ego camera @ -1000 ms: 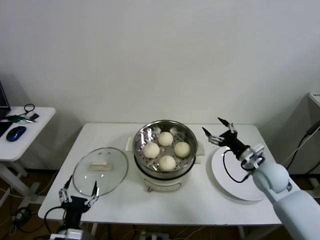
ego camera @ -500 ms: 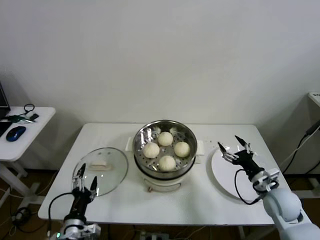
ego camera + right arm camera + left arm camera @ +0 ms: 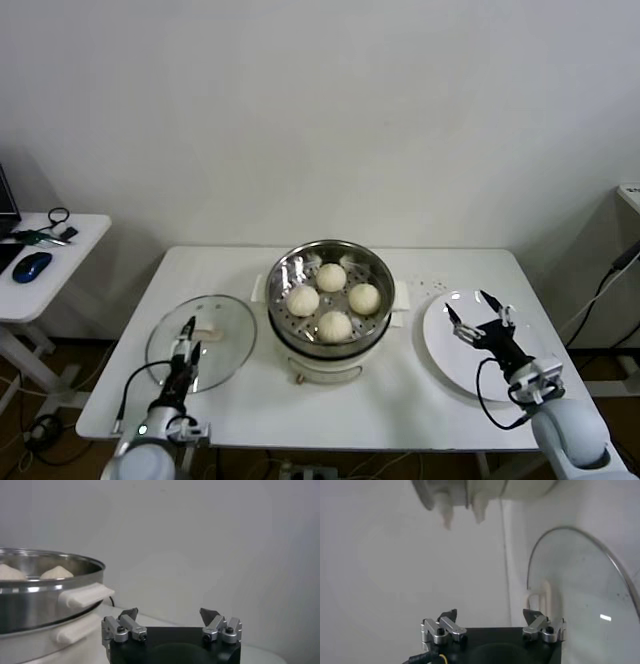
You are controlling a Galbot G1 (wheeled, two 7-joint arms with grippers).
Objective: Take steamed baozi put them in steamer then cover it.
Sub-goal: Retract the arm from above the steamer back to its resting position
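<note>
Four steamed baozi [image 3: 331, 298] sit inside the steamer [image 3: 330, 345]; the glass lid [image 3: 201, 341] lies on the worktop [image 3: 400, 390]. Left gripper [image 3: 187, 336], jaws released, hovers over it: an off-centre pinch could slip off the handle. Right gripper [image 3: 481, 318] idles released above the plate [image 3: 450, 360].

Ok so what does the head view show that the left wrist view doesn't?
Only the head view shows the four baozi inside the steamer, the white plate and the open right gripper above it. Only the left wrist view shows the steamer's base from low down. Both show the glass lid on the table and the open left gripper over its near edge.
</note>
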